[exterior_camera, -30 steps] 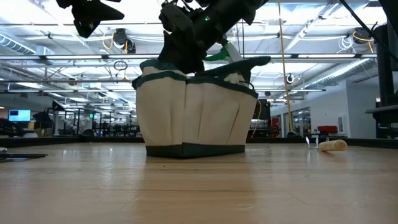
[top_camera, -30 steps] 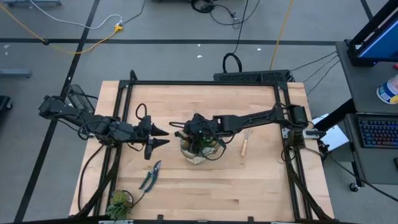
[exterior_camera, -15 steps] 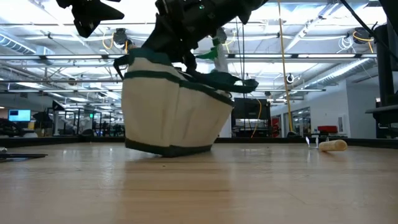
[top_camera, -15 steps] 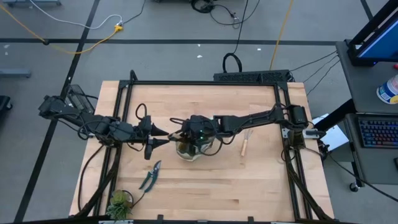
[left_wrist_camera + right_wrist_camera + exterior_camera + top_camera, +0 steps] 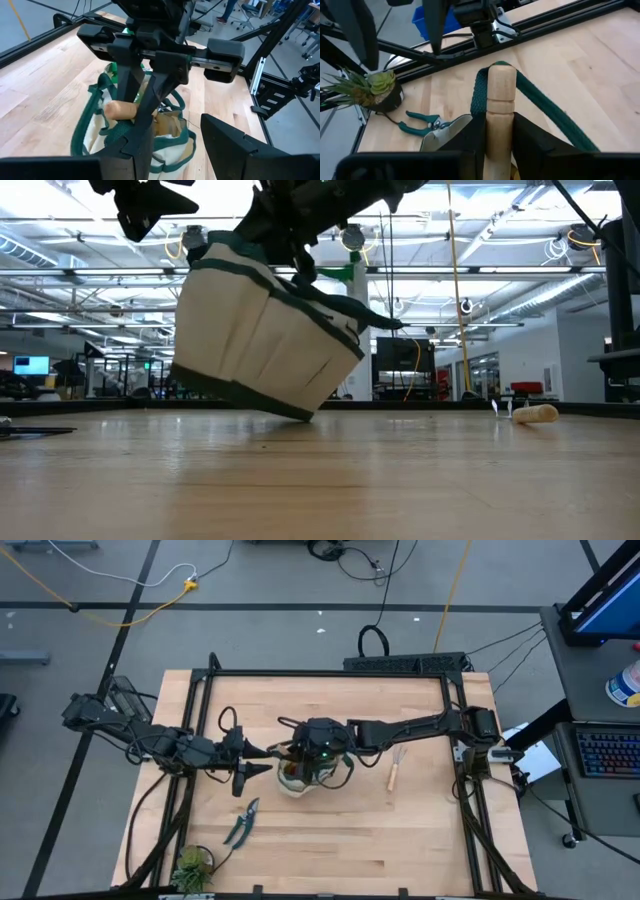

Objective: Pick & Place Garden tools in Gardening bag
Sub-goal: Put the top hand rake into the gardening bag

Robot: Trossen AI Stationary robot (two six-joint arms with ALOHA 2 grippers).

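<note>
Between the right gripper's (image 5: 499, 131) dark fingers sits a pale round wooden tool handle (image 5: 500, 107), clamped nearly level, with a dark green loop strap of the beige canvas gardening bag (image 5: 262, 330) touching it. A second ago the bag stood flat; now it tilts off the wooden table (image 5: 420, 820), snagged. Beside it the left gripper (image 5: 258, 760) hovers, fingers spread. Farther off lie green-handled pruning shears (image 5: 241, 823) and another wooden-handled tool (image 5: 394, 771).

Wooden handle (image 5: 501, 107) metal end hidden inside gardening bag (image 5: 262, 330); right tool (image 5: 300, 755) tips unseen from above.
</note>
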